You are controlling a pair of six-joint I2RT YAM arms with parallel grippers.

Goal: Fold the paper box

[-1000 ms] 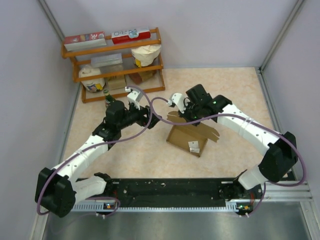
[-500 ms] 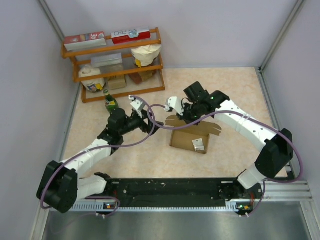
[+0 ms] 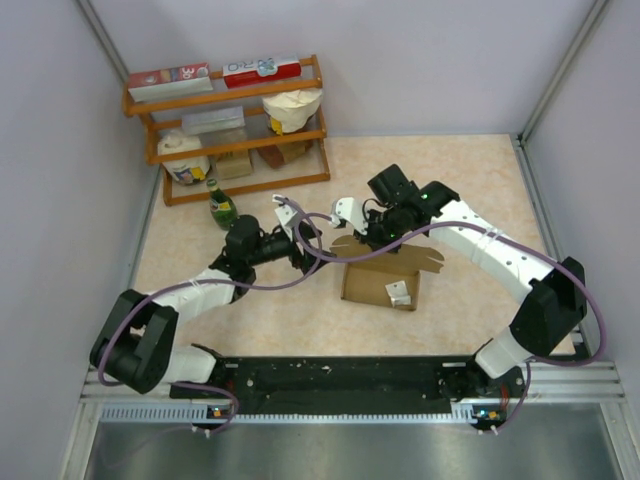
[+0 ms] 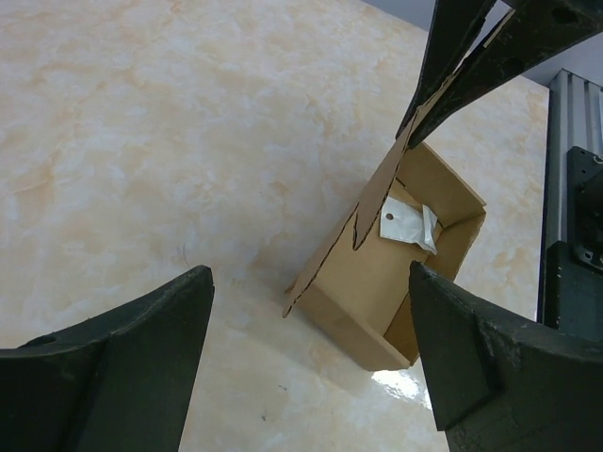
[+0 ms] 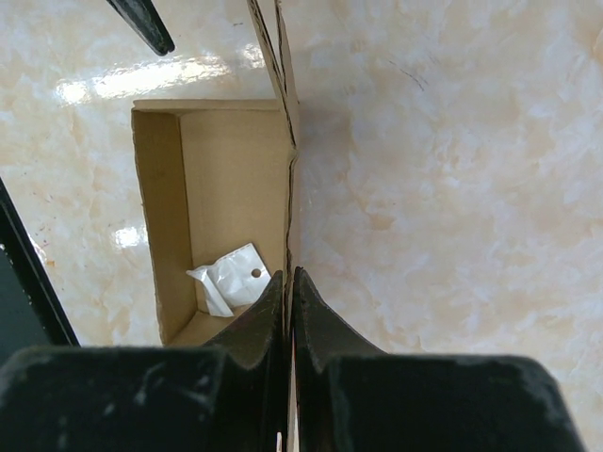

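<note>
Here the right gripper point(image 5: 288, 282) pinches a raised flap of the paper box point(image 3: 378, 280), left gripper point(image 4: 309, 273) agape alongside, green bottle point(image 3: 221, 207) and rack point(image 3: 230, 135) behind.

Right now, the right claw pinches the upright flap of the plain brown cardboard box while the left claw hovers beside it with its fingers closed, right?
Not quite: the left gripper stands wide open, as the left wrist view shows. The rest holds: the right gripper is shut on the upright flap of the plain brown cardboard box.
</note>
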